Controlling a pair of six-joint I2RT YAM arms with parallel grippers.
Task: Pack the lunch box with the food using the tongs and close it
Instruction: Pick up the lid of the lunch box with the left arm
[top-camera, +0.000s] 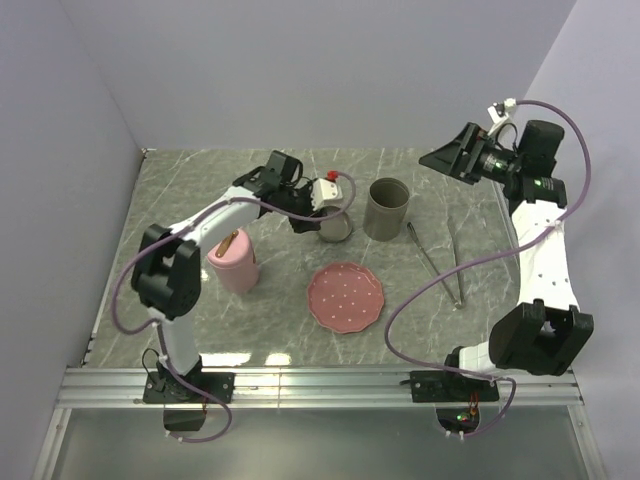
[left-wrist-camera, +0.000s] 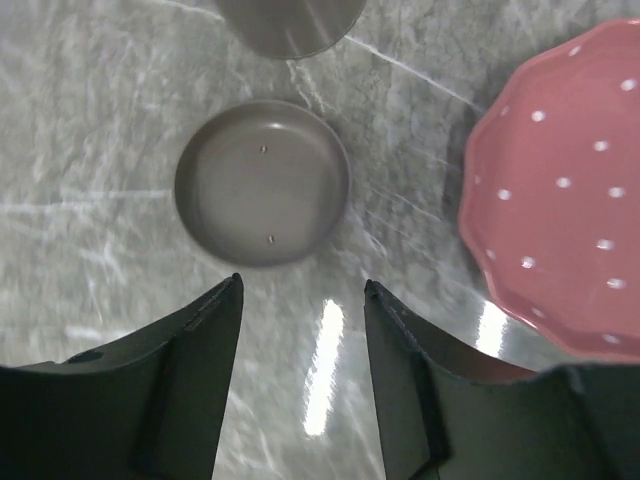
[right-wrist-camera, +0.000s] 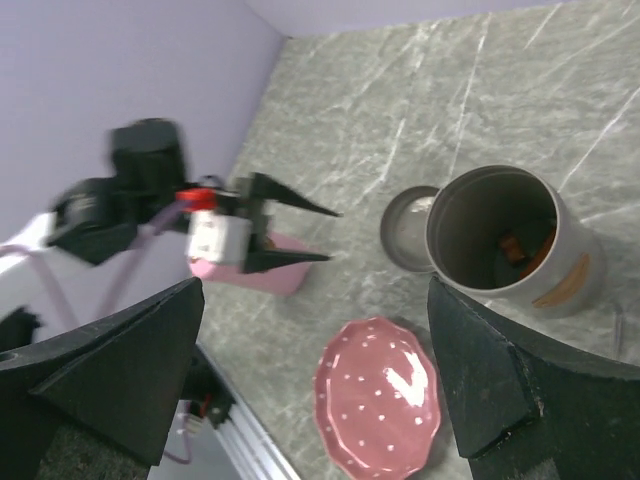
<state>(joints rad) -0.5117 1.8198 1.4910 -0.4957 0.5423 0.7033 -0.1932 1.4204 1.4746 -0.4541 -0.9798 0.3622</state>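
The lunch box (top-camera: 387, 208) is a grey cylinder standing open behind the plate. In the right wrist view, reddish-orange food (right-wrist-camera: 522, 247) lies at the bottom of the lunch box (right-wrist-camera: 560, 270). Its round grey lid (left-wrist-camera: 262, 182) lies flat on the table, just left of the box. My left gripper (left-wrist-camera: 302, 285) hovers over the table just short of the lid, jaws apart and holding nothing. The tongs (top-camera: 434, 264) lie on the table to the right of the box, with no gripper on them. My right gripper (right-wrist-camera: 316, 285) is raised high at the back right, wide open and empty.
A pink scalloped plate (top-camera: 345, 297) with white dots sits in front of the box, with nothing on it. A pink container (top-camera: 233, 265) with a brownish strip on top stands by the left arm. Purple walls close in the marble table (top-camera: 200, 190).
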